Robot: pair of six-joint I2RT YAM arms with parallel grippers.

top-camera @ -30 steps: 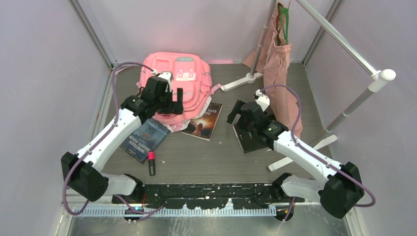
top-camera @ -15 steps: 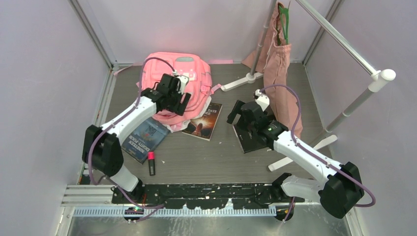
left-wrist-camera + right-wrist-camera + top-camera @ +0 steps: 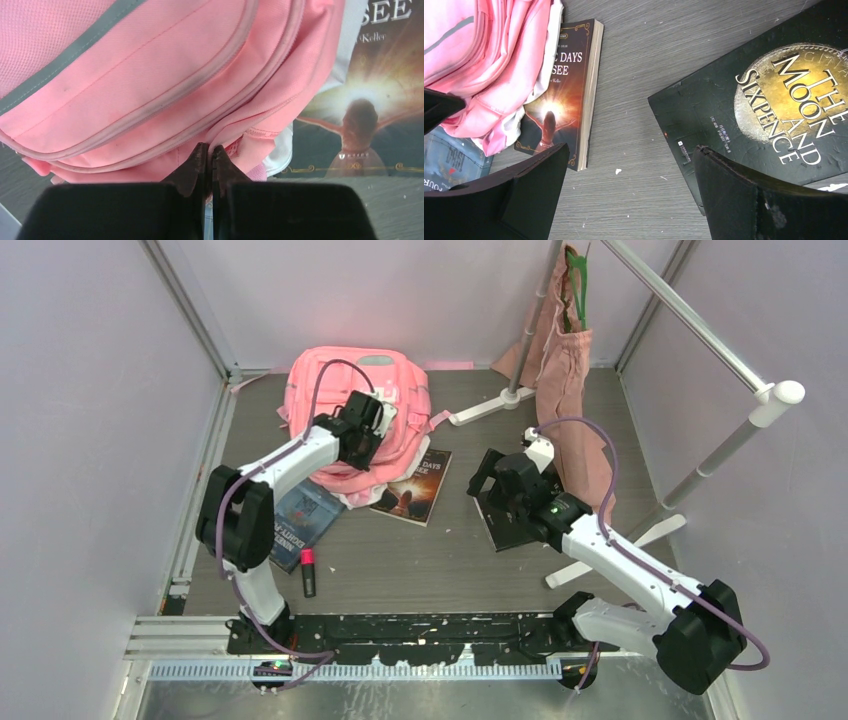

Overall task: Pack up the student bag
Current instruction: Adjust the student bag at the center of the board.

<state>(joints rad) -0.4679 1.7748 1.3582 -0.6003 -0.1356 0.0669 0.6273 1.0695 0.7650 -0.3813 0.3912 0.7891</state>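
Note:
The bright pink student bag (image 3: 325, 380) lies at the back left of the table, front pockets up. My left gripper (image 3: 365, 455) is shut at the bag's near edge; in the left wrist view its tips (image 3: 210, 150) pinch the pink fabric lip of the student bag (image 3: 150, 75) by the zip seam. My right gripper (image 3: 485, 478) hangs open, its fingers wide apart (image 3: 630, 149) above bare table, between a dark paperback (image 3: 569, 90) and a black book titled The Moon and Sixpence (image 3: 774, 100). Nothing is between the right fingers.
The dark paperback (image 3: 412, 488) pokes out from under the bag's near edge. A blue book (image 3: 295, 520) and a red-and-black marker (image 3: 308, 573) lie front left. The black book (image 3: 510, 525) lies under my right arm. A dusty-pink cloth sack (image 3: 565, 390) hangs from a white rack (image 3: 690, 310) at the right.
My left arm has come down onto the bag, and its gripper went from open to shut on the bag's edge. The right gripper shifted slightly to the right, still open.

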